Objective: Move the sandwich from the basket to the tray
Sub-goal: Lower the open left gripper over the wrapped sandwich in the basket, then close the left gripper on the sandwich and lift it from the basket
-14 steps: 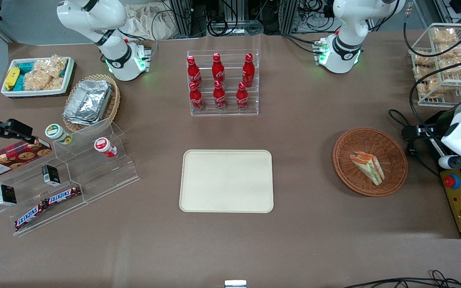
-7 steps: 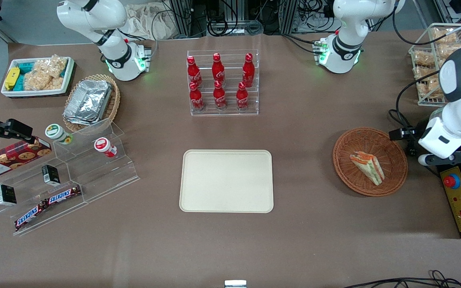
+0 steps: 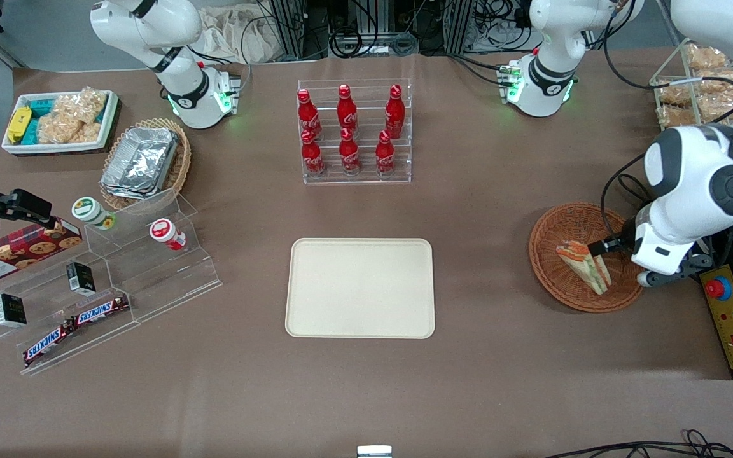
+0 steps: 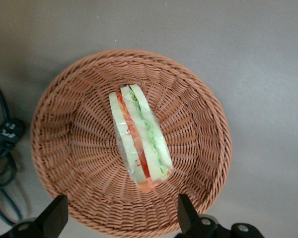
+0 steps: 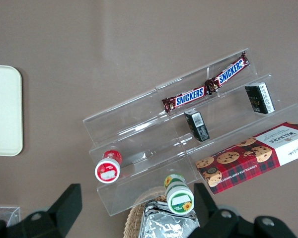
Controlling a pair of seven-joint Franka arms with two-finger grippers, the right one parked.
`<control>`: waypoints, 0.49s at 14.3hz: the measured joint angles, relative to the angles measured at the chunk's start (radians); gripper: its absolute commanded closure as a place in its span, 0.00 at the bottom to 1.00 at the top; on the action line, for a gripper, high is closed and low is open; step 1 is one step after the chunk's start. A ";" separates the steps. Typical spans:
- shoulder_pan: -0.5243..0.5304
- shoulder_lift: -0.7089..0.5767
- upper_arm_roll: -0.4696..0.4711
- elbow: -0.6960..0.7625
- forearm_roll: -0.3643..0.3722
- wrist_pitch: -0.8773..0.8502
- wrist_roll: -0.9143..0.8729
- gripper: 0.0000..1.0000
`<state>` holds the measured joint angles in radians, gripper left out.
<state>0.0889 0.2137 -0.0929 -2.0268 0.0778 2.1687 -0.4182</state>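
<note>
The sandwich (image 3: 578, 259), a wrapped wedge with orange-red and green layers, lies in the reddish-brown wicker basket (image 3: 546, 254) toward the working arm's end of the table. In the left wrist view the sandwich (image 4: 139, 139) rests near the middle of the basket (image 4: 74, 129). My gripper (image 3: 599, 248) hangs above the basket, over the sandwich's edge. It is open, its two black fingertips (image 4: 57, 215) spread wider than the sandwich, with nothing between them (image 4: 121, 218). The cream tray (image 3: 360, 287) lies bare at the table's middle; one end of it (image 5: 5, 109) shows in the right wrist view.
A clear rack of red bottles (image 3: 352, 130) stands farther from the front camera than the tray. A control box with a red button (image 3: 718, 289) and black cables (image 4: 5, 148) lie beside the basket. Acrylic steps with snacks (image 3: 105, 280) sit toward the parked arm's end.
The working arm has come down, bringing the gripper from high above the basket to lower above it, over the sandwich. The sandwich and basket have not moved.
</note>
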 measured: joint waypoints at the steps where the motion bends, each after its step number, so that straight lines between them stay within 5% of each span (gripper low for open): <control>1: 0.000 0.016 0.000 0.000 0.000 0.009 -0.023 0.01; 7: 0.000 0.111 0.000 -0.002 0.000 0.159 -0.148 0.01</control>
<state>0.0890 0.3247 -0.0929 -2.0288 0.0780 2.3281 -0.5658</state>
